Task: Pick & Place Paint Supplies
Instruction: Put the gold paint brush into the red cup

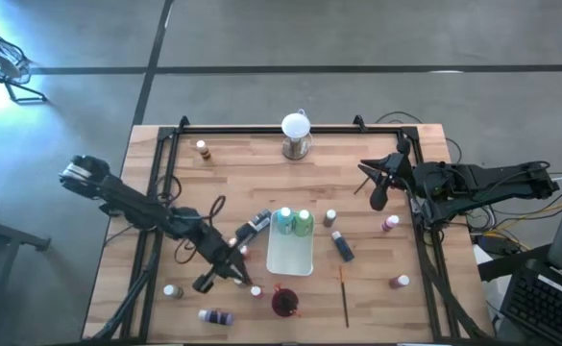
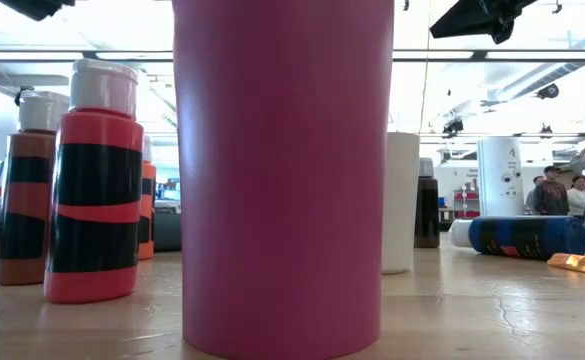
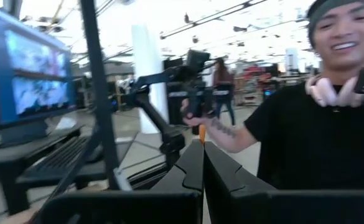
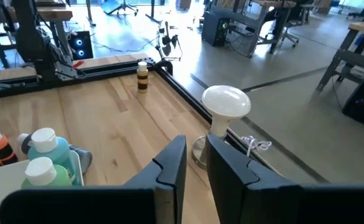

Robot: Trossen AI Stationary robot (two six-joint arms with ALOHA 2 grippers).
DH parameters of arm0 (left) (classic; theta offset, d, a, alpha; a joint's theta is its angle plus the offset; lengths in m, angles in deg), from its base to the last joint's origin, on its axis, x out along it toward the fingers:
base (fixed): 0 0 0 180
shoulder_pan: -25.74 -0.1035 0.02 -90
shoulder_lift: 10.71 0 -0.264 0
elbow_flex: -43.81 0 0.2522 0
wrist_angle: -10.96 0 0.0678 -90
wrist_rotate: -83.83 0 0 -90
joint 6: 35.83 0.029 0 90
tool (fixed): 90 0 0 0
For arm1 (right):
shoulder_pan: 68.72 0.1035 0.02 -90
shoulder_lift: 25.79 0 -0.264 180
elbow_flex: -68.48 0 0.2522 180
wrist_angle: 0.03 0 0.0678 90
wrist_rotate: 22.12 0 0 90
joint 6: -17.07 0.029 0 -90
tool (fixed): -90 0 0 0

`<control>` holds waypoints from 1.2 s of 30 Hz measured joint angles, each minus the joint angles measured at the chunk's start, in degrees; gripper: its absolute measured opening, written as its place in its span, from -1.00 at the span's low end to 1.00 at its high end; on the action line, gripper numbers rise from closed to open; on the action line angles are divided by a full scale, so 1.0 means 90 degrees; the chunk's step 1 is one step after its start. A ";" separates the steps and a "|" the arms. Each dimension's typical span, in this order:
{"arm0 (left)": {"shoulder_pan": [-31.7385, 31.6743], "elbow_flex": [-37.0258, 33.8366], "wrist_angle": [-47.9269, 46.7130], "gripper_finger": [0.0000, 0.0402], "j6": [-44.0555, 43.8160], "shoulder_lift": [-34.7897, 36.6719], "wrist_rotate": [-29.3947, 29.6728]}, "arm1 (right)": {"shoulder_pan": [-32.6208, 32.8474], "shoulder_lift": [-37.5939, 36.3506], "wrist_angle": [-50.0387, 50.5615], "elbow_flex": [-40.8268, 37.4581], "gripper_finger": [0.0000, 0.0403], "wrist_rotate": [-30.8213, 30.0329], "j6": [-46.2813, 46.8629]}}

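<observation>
Wooden desk (image 1: 232,163) — left claw (image 1: 245,278) pressed together near the front edge, orange bottle (image 1: 256,291) just beside; right claw (image 1: 378,199), narrowly parted and empty, hovers right of the teal bottle (image 1: 284,220).

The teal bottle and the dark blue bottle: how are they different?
The teal bottle is inside the white tray; the dark blue bottle is on the bare wood beside it. The teal bottle stands upright, the dark blue bottle lies on its side. They differ in paint colour too. Both are small paint bottles.
</observation>
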 joint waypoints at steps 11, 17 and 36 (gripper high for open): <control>0.0286 0.0902 -0.0010 -1.00 0.0200 -0.1047 -0.0100 | 0.0000 0.0000 0.0002 0.0000 -0.64 0.0005 0.0052; 0.0286 0.1294 -0.0018 -1.00 0.0225 -0.1517 -0.0221 | 0.0000 0.0000 0.0008 -0.0003 -0.54 0.0019 0.0065; 0.0298 0.1306 -0.0039 -1.00 0.0216 -0.1867 -0.0240 | 0.0000 0.0000 0.0145 -0.0010 -0.61 0.0022 0.0064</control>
